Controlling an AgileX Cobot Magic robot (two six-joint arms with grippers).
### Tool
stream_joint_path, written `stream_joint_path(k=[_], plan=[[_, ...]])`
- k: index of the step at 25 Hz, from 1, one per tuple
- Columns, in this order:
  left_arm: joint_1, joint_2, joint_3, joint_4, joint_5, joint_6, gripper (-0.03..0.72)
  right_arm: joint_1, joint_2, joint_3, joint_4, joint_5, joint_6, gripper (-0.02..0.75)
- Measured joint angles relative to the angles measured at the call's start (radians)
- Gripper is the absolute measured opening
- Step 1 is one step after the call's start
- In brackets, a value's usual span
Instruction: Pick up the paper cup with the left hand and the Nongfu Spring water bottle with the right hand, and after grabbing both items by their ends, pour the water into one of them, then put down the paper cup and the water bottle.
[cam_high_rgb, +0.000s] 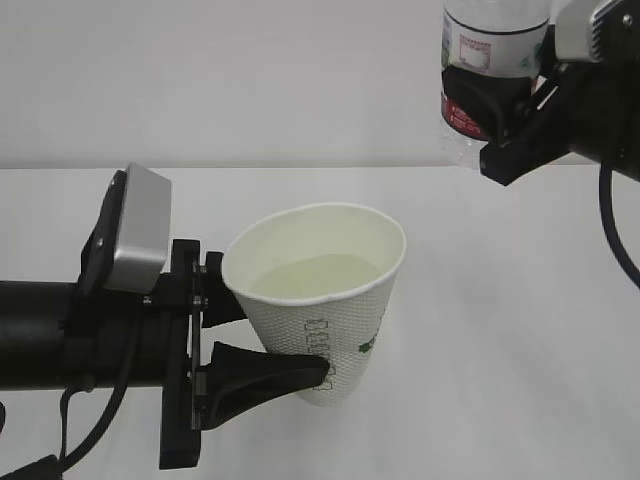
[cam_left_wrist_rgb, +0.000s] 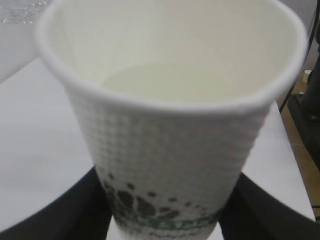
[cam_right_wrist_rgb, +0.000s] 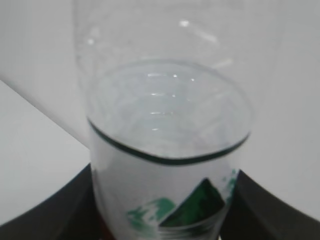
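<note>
Exterior view: white table (cam_high_rgb: 500, 330) across the lower frame. At lower left, left gripper (cam_high_rgb: 255, 340) clamped on the lower part of the paper cup (cam_high_rgb: 320, 300), lifted above the table, tilted a little to the left, water (cam_high_rgb: 315, 277) inside. At upper right, right gripper (cam_high_rgb: 500, 110) closed around the Nongfu Spring water bottle (cam_high_rgb: 495, 50), held high, its top cut by the frame edge. Left wrist view: black fingers (cam_left_wrist_rgb: 270, 210) pressing both sides of the cup near its base. Right wrist view: dark fingers (cam_right_wrist_rgb: 50, 210) on both sides of the clear bottle.
</note>
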Motion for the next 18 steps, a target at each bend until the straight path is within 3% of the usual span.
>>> stream_joint_path(k=[18], plan=[[0.000, 0.000, 0.000, 0.000, 0.000, 0.000, 0.438, 0.000, 0.000, 0.000, 0.293, 0.033, -0.231, 0.450]])
